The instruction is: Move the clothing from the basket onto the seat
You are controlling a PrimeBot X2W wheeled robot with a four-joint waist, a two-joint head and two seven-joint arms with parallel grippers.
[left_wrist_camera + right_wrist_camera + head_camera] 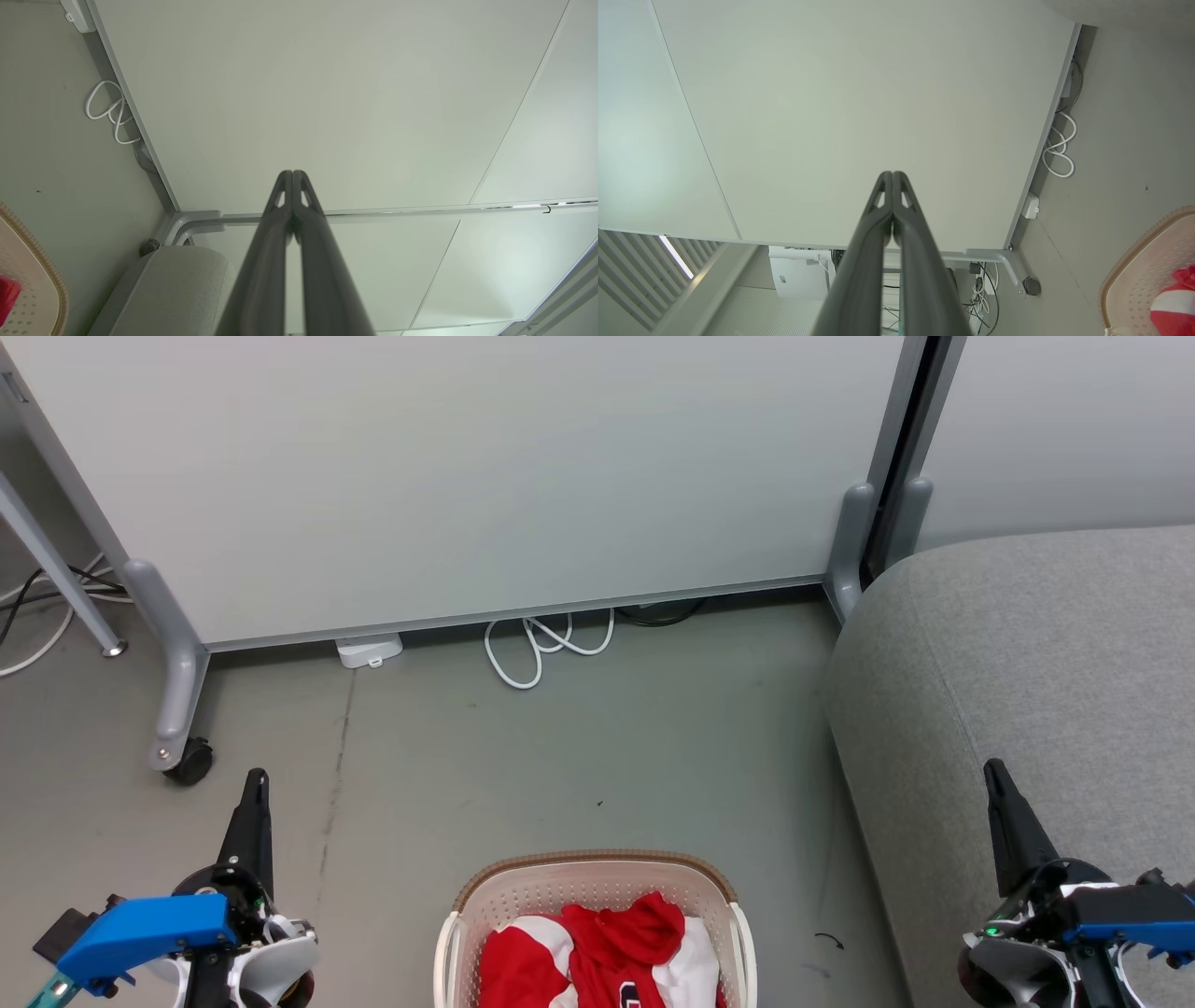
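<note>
Left end effector [256,780] closed, empty; right end effector [995,773] likewise. Clothing [602,943], seemingly several pieces, in basket [523,896].

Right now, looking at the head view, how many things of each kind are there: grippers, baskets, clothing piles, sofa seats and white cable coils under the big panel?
Grippers: 2 (left gripper, right gripper, both shut)
Laundry basket: 1
Clothing pile, red and white: 1 (separate garments cannot be counted)
Grey sofa seat: 1
White cable coil: 1
Total: 6
</note>
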